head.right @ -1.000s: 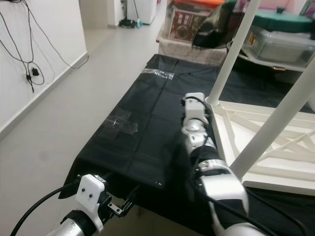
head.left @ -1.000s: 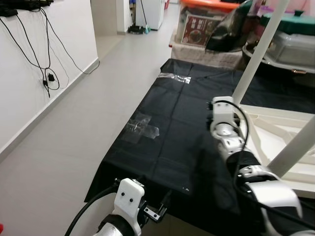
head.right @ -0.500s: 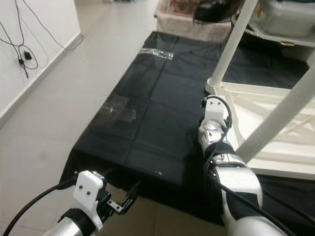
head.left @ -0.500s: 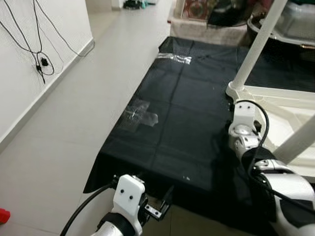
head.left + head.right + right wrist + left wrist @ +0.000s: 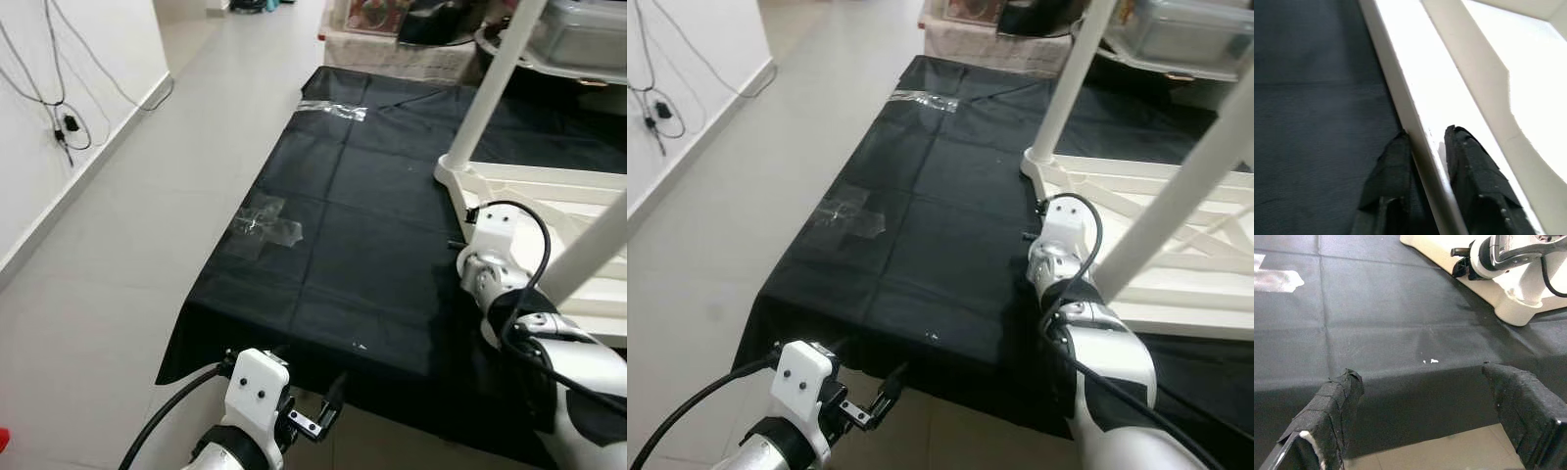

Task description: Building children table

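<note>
upturned table (image 5: 549,196) on sheet (image 5: 362,245) right, wall (image 5: 59,59) left

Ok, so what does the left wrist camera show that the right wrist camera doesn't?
Left wrist view: the open left tool over the near edge of the black cloth, floor beneath, a tape patch, and the right arm beside the white table frame. Right wrist view: a close look at the right tool shut on the frame's rim, one finger on each side. Both: the black cloth and the white frame.
</note>
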Robot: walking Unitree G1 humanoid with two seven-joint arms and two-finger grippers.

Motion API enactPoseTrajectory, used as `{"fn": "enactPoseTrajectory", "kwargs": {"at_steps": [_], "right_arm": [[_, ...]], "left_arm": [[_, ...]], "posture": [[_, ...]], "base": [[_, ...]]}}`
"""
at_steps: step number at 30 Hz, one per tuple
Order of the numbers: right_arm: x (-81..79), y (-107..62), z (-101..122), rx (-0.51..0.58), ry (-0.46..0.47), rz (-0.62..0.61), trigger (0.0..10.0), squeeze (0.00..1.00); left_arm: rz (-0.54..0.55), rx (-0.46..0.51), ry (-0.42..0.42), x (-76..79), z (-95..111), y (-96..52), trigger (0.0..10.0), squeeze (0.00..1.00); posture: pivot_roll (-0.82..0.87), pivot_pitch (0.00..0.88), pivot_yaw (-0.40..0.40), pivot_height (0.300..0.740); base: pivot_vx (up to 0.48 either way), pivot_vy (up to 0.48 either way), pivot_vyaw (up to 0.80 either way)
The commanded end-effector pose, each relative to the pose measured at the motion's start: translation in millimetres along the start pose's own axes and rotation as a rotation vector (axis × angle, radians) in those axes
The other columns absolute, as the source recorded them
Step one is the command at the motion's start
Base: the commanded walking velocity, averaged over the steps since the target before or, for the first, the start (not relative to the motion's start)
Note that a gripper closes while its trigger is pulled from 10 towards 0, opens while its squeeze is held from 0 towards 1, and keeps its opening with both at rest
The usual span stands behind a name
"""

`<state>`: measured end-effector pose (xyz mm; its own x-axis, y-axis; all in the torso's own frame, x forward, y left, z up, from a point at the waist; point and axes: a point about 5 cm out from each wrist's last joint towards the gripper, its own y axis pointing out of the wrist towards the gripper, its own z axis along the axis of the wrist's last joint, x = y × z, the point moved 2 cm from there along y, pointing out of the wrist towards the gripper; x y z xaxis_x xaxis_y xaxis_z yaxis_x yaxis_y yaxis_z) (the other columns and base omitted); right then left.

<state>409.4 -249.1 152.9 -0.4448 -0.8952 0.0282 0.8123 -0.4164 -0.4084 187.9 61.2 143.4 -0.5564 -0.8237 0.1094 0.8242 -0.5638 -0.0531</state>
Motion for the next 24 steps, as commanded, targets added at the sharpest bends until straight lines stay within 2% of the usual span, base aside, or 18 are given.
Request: {"fn": "enactPoseTrajectory", "kwargs": {"at_steps": [1, 5, 8, 10, 13, 15, 16, 18, 19, 21, 24], "right_arm": [[-6.7, -0.4, -15.9, -0.066, -0.019, 0.023, 0.0, 0.00], [-10.9, -1.2, -13.2, -0.056, -0.040, 0.050, 0.0, 0.00], [-22.8, -3.4, -12.5, -0.047, -0.107, 0.134, 0.0, 0.00], [-38.7, -7.2, -20.3, -0.064, -0.199, 0.256, 0.0, 0.00], [-44.4, -8.9, -24.4, -0.075, -0.233, 0.303, 0.0, 0.00], [-61.8, -16.0, -37.5, -0.105, -0.353, 0.485, 0.0, 0.00], [-61.8, -16.0, -37.5, -0.105, -0.353, 0.485, 0.0, 0.00], [-71.4, -22.9, -47.8, -0.130, -0.457, 0.645, 0.0, 0.00], [-71.7, -25.4, -50.7, -0.144, -0.489, 0.717, 0.0, 0.00], [-71.1, -26.9, -52.0, -0.153, -0.507, 0.758, 0.0, 0.00], [-56.7, -27.8, -57.1, -0.177, -0.629, 0.861, 0.0, 0.00]], "left_arm": [[-0.003, -0.032, -0.018, -0.8, -6.5, 1.0, 10.0, 0.00], [-0.002, -0.033, -0.016, -2.3, -7.0, 2.9, 10.0, 0.00], [0.001, -0.034, -0.010, -5.1, -8.6, 5.8, 10.0, 0.00], [0.001, -0.034, 0.002, -8.4, -9.8, 9.4, 10.0, 0.00], [0.001, -0.034, 0.005, -9.6, -10.3, 10.7, 10.0, 0.00], [0.002, -0.035, 0.012, -13.0, -12.1, 14.2, 10.0, 0.00], [0.002, -0.035, 0.012, -13.0, -12.1, 14.2, 10.0, 0.00], [0.005, -0.036, 0.018, -15.6, -13.8, 16.5, 10.0, 0.00], [0.008, -0.037, 0.020, -17.3, -14.7, 17.7, 10.0, 0.00], [0.010, -0.037, 0.020, -18.7, -15.5, 18.7, 10.0, 0.00], [0.016, -0.037, 0.023, -22.2, -17.0, 21.2, 10.0, 0.00]], "posture": [[0.14, 0.180, -0.076, 0.740], [0.13, 0.173, -0.076, 0.740], [0.13, 0.158, -0.073, 0.740], [0.12, 0.135, -0.063, 0.740], [0.12, 0.135, -0.063, 0.740], [0.11, 0.113, -0.059, 0.740], [0.11, 0.113, -0.059, 0.740], [0.11, 0.102, -0.055, 0.740], [0.11, 0.092, -0.054, 0.740], [0.11, 0.090, -0.054, 0.740], [0.11, 0.077, -0.054, 0.740]], "base": [[0.000, 0.000, 0.00], [0.000, 0.000, 0.00], [0.000, 0.000, 0.00], [0.000, 0.000, 0.00], [0.000, 0.000, 0.00], [0.000, 0.000, 0.00], [0.000, 0.000, 0.00], [0.000, 0.000, 0.00], [0.000, 0.000, 0.00], [0.000, 0.000, 0.00], [0.000, 0.000, 0.00]]}}
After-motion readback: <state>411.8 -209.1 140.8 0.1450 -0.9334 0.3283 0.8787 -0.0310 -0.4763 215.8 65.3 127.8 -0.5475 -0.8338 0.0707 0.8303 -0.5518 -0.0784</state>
